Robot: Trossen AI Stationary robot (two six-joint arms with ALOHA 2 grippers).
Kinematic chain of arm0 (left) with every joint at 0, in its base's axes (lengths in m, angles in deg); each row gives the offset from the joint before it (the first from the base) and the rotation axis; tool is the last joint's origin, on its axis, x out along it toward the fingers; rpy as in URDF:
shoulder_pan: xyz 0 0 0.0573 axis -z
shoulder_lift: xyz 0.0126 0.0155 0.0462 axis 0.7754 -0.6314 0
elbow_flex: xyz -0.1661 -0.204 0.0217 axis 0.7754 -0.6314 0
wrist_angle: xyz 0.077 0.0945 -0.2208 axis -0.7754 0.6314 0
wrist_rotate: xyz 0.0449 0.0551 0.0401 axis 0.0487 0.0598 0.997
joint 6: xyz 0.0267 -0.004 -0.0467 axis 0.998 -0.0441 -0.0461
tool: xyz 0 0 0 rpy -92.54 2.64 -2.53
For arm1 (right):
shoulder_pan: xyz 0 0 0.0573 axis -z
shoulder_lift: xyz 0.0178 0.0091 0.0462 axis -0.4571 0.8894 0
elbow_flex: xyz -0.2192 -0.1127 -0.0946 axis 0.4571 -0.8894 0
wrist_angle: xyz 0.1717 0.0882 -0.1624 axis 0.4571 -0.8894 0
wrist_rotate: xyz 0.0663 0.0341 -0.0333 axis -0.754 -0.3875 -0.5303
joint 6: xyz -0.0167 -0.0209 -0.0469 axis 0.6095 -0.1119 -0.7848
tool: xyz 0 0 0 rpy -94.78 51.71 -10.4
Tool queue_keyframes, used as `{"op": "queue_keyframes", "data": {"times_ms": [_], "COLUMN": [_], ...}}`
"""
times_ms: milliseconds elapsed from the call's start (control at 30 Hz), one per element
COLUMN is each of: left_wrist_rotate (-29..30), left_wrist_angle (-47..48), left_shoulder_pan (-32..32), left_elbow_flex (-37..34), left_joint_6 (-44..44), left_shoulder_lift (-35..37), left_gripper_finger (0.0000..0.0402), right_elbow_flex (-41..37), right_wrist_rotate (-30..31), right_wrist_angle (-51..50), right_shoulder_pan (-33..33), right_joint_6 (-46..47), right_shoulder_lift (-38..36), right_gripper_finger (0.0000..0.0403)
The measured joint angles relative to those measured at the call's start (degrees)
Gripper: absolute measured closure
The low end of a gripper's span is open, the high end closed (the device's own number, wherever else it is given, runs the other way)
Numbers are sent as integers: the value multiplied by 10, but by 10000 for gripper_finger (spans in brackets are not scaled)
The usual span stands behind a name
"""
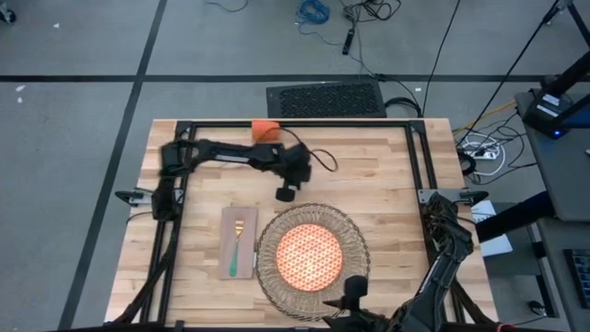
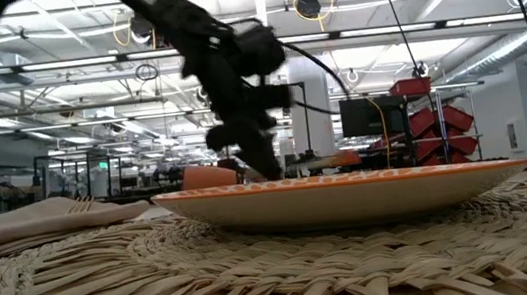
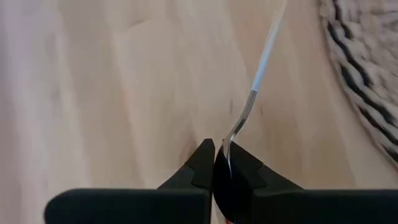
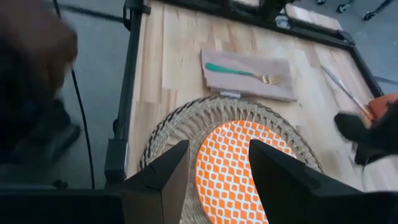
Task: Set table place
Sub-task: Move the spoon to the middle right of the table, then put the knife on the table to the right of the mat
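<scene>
The left gripper [image 1: 287, 194] hangs just beyond the placemat [image 1: 355, 242] at about its 11 o'clock, jaws clamped on a piece of cutlery [image 3: 261, 62]. The left wrist view shows a thin metal shank running out from between the closed fingers [image 3: 200, 165] over bare wood; it is the spoon. The right gripper [image 1: 354, 295] waits at the placemat's 6 o'clock edge, jaws apart and holding nothing.

On the tabletop [image 1: 387, 161] the plate [image 1: 311, 256] sits centred on the woven placemat. At the plate's 9 o'clock the napkin [image 1: 227, 249] lies flat beside the mat with the fork [image 1: 236, 247] on it, green handle toward the near edge. An orange object, probably the cup [image 1: 265, 129], stands at the far edge around 12 o'clock.

The utensil should be light, stiff and slick. The grip seems to be near the bowl end, leaving a long end free, so it may pivot in the jaws; a hold nearer the middle would steady it. The plate looks rigid but breakable, the mat and napkin soft and easily dragged.
</scene>
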Motion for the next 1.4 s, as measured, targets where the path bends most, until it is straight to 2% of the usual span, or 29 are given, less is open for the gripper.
{"op": "queue_keyframes", "data": {"times_ms": [233,433,500,600,833,933,1000,1100,1400], "left_wrist_rotate": [9,12,10,13,15,53,102,134,133], "left_wrist_angle": [37,87,74,47,37,53,85,149,234], "left_shoulder_pan": [39,78,95,117,136,138,138,125,33], "left_elbow_flex": [180,312,341,363,377,377,377,377,358], "left_joint_6": [32,70,83,93,101,89,89,69,-127], "left_shoulder_lift": [-134,-191,-200,-203,-202,-202,-202,-202,-176], "left_gripper_finger": [401,401,397,374,277,250,243,241,240], "right_elbow_flex": [0,-19,-29,-46,-58,-58,-58,-58,-58], "right_wrist_rotate": [28,36,38,38,40,48,53,53,66], "right_wrist_angle": [4,6,7,7,26,28,29,31,27], "right_shoulder_pan": [-11,-14,-14,-14,-14,-16,-16,-16,-20], "right_joint_6": [20,42,50,65,73,70,64,59,53], "right_shoulder_lift": [2,3,3,3,4,4,4,4,3], "right_gripper_finger": [248,248,248,248,248,248,248,248,248]}}
